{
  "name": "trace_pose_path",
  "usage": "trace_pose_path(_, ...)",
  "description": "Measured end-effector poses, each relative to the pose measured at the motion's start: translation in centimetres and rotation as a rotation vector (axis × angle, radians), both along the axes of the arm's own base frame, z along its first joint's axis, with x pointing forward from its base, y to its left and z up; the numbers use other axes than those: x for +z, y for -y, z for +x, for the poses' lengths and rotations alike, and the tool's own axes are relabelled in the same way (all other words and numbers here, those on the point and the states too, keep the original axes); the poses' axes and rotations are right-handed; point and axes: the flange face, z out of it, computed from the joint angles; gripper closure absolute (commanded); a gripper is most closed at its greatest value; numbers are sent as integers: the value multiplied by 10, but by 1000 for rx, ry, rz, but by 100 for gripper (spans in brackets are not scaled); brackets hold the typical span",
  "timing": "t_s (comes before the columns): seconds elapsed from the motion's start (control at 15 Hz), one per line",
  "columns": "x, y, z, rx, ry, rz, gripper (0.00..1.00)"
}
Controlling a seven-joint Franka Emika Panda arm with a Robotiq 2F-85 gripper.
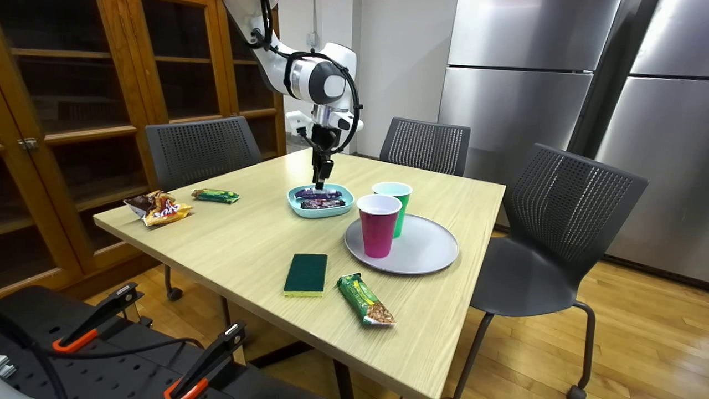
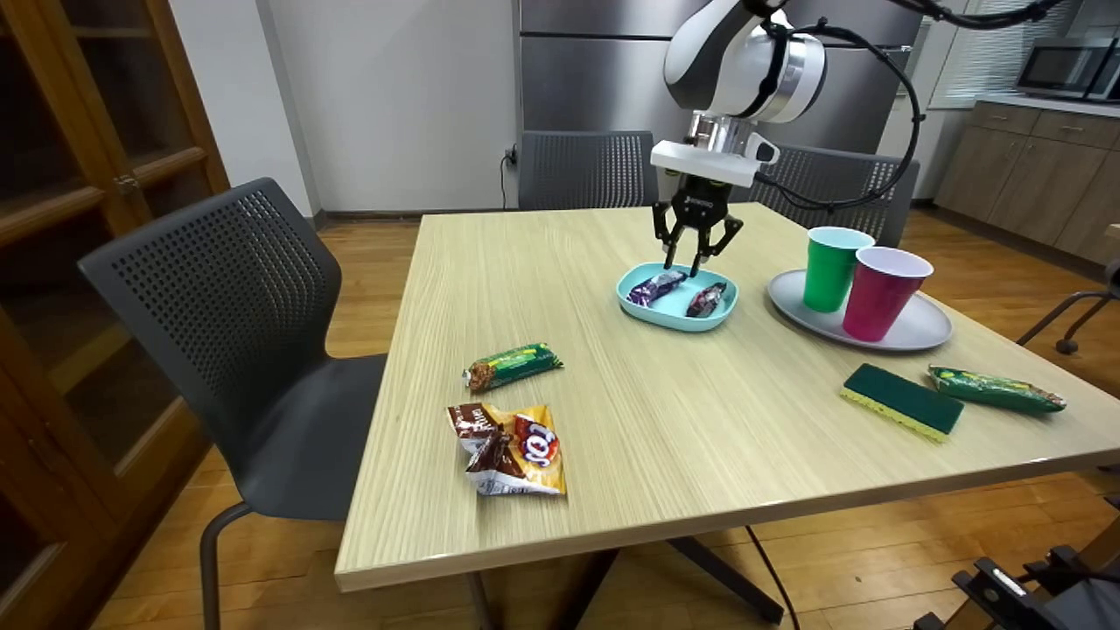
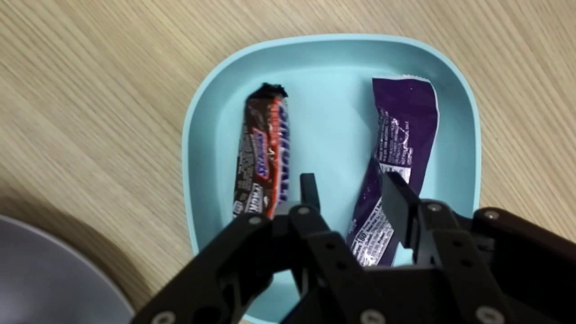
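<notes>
A spread, empty claw [image 3: 352, 182] hangs over a blue tray [image 3: 330, 117] well inside the edges of the bench [image 2: 744, 437], a purple candy bar [image 3: 410, 105] and brown candy bar [image 3: 261, 150] seemingly already placed there, two green snack bars [image 2: 514, 367] and a yellow packet [image 2: 529, 451] lying outside, nearer the edges.

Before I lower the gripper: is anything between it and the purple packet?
Nothing visible. The gripper stands open over the turquoise dish, the purple packet showing below; the brown bar lies apart, across the dish. The gripper isn't touching the packet.
</notes>
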Motion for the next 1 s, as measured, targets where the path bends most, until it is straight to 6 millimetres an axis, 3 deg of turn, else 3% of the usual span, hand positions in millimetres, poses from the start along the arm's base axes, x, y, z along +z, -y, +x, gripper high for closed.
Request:
trace_pose_path(0.2, 0, -1, -2, -4, -19, 2, 3)
trace_pose_path(0.27, 1, -2, -2, -4, -26, 3, 0)
trace_pose_path(0.6, 11, -9, -4, 14, -43, 7, 0)
trace_pose_path(1.0, 37, -29, -16, 63, -64, -4, 0)
